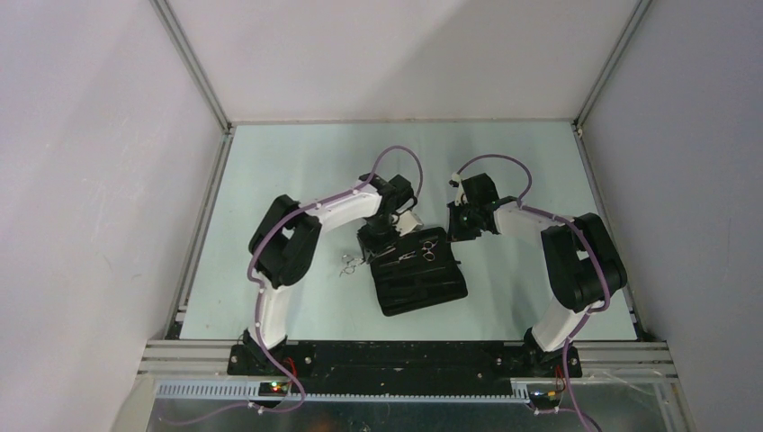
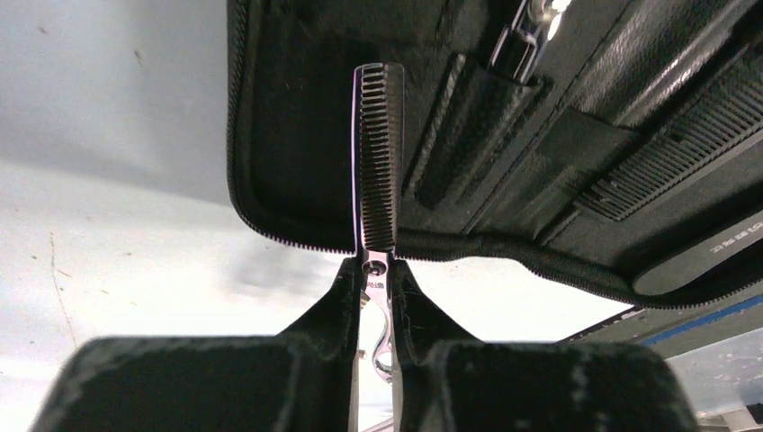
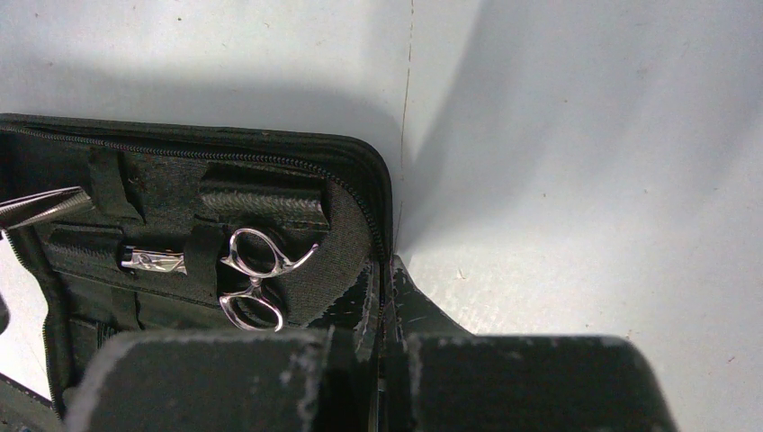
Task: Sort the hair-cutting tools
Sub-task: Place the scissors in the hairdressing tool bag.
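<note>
Silver scissors (image 2: 378,171) clamped in left fingers (image 2: 331,308) over zip case (image 2: 297,117) | right fingers (image 3: 418,310) pinch its rim | second scissors (image 3: 256,281) strapped inside

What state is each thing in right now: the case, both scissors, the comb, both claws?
Case: open, lying flat.
Toothed scissors: blades shut, gripped near the pivot, blade over the case's edge.
Other scissors: shut, tucked into the case.
Comb: stowed in the case.
Left claw: shut on the toothed scissors.
Right claw: shut on the case's edge.
</note>
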Motion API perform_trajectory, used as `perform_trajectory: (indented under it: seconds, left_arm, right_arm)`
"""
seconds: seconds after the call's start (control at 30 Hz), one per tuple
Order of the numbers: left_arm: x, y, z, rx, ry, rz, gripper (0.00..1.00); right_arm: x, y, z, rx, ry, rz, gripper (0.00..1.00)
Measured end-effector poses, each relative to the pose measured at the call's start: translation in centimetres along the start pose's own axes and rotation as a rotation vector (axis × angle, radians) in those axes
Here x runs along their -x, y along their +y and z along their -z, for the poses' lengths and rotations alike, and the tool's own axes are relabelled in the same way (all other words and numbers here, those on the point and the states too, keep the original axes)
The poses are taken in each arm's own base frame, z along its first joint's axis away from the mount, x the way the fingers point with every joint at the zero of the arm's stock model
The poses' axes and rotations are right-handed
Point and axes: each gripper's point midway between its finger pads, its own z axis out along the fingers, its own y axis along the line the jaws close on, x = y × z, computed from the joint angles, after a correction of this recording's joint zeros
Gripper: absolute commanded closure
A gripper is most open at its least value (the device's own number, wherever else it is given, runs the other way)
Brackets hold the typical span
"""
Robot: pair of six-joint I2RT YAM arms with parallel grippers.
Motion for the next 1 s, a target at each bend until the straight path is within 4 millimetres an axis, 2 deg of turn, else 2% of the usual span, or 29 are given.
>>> perform_trajectory:
  seconds: [0.53, 0.67, 1.0]
  left_arm:
    - [2.3, 0.5, -0.4, -0.022, 0.034, 0.002, 1.00]
    - [2.6, 0.3, -0.3, -0.020, 0.029, -0.007, 1.00]
    - [4.9, -0.5, 0.0, 0.007, -0.029, -0.084, 1.00]
  right_arm:
    - [-0.1, 0.2, 0.0, 0.003, 0.003, 0.005, 1.00]
    - [-0.2, 0.3, 0.0, 0.007, 0.005, 0.007, 1.00]
    - [-0.4, 1.4, -0.1, 0.042, 0.012, 0.024, 1.00]
